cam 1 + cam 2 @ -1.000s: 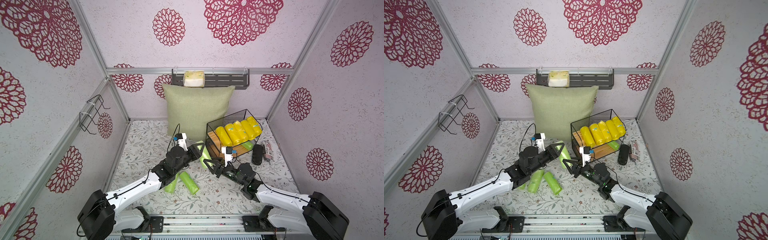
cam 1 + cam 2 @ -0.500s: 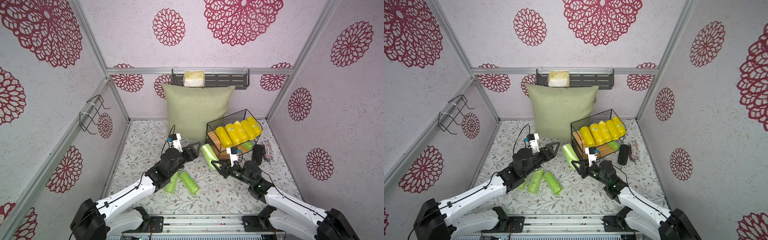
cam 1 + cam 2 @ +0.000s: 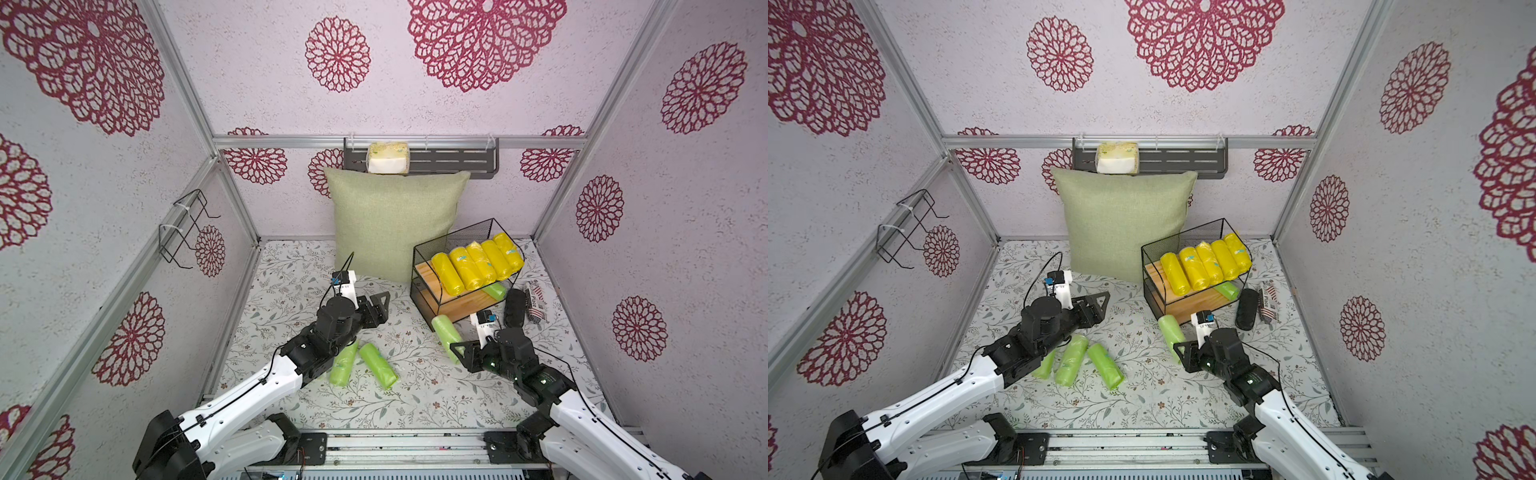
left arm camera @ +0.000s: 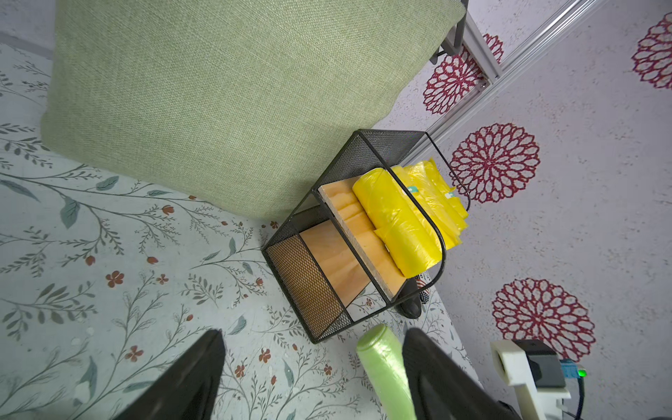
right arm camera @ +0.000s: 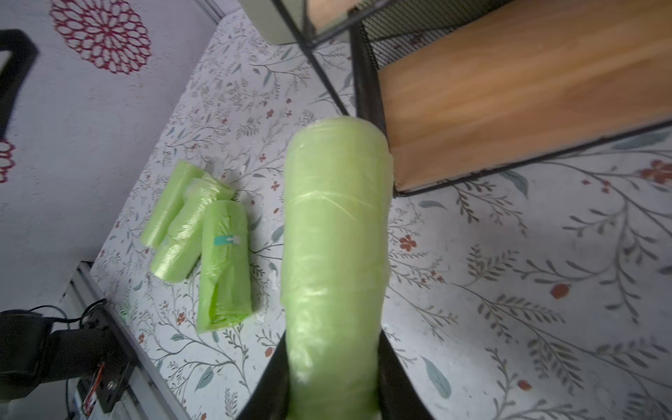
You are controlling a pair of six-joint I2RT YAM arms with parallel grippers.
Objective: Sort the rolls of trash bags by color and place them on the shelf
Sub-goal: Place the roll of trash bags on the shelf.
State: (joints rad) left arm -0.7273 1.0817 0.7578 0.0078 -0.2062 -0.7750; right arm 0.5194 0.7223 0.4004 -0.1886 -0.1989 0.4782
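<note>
Our right pincer [image 3: 458,351] clamps a green roll [image 3: 444,331], shelf [image 3: 419,286] corner at one o'clock; left pincer [image 3: 376,305] gapes empty, pillow [image 3: 390,224] at twelve, loose rolls [image 3: 1071,361] at six.

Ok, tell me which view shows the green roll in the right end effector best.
The right wrist view: the green roll fills mid-frame, clamped in the right end effector. In both top views the roll is small, by the shelf; the left wrist view catches only one end.
</note>
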